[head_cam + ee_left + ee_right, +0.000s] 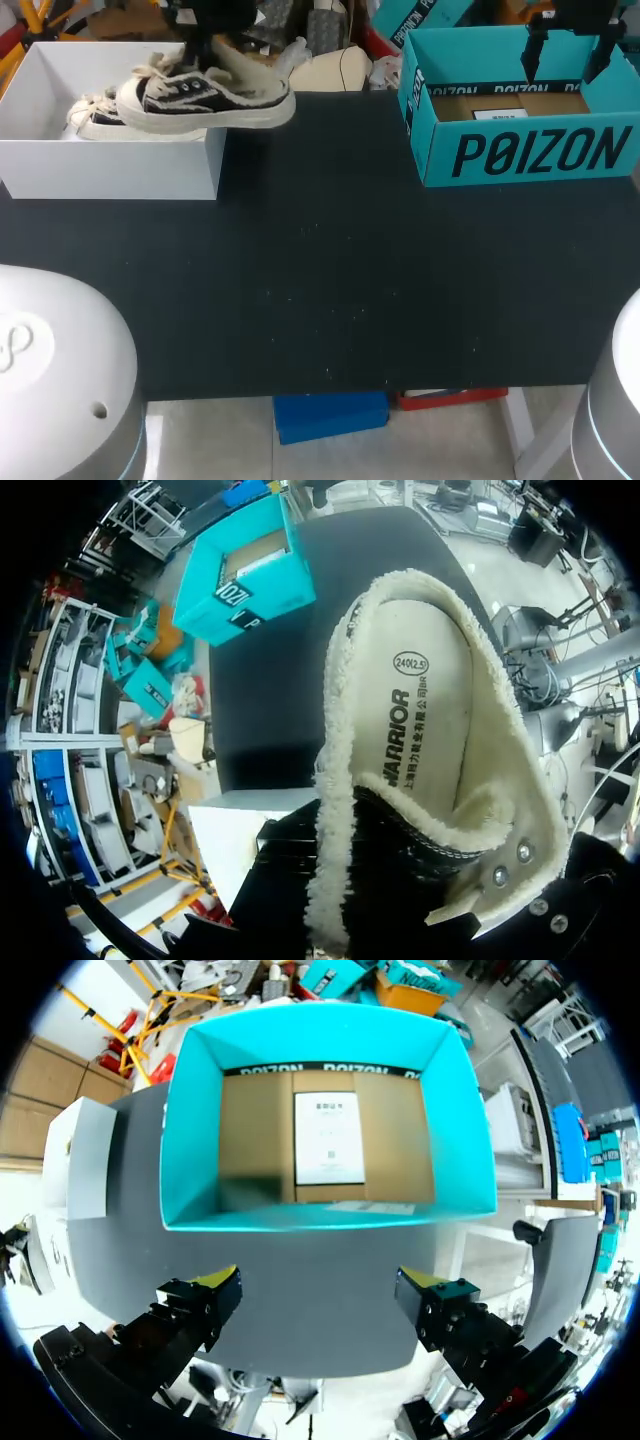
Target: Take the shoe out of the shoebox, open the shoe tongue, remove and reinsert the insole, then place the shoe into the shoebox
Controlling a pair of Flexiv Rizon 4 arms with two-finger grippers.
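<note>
– Two shoes are in view; which is the workpiece, and where is it?

– The upper shoe. It sits over the wall of the white shoebox on the box's 3 o'clock side, sole partly out past the rim. The second shoe lies inside the box. The box stands at 10 o'clock on the table.

– State of each tool?

– The left tool is directly above the shoe. The left wrist view looks into the opening, at the insole and the fleece collar. The tool is clamped on the shoe. The right tool is spread wide and carries nothing. It hangs over the teal box at 2 o'clock, which shows a white printed sheet on a cardboard floor.

– Step in hand?

– Judged as extraction.

1. Keep the sole above the rim, or the box may drag along.
2. Carry it toward 3 o'clock, then to the bare table centre.
3. Set it down sole-first, opening up, within reach of the right tool for the tongue step.

– Main risk?

– Loose laces may catch the second shoe.
</note>
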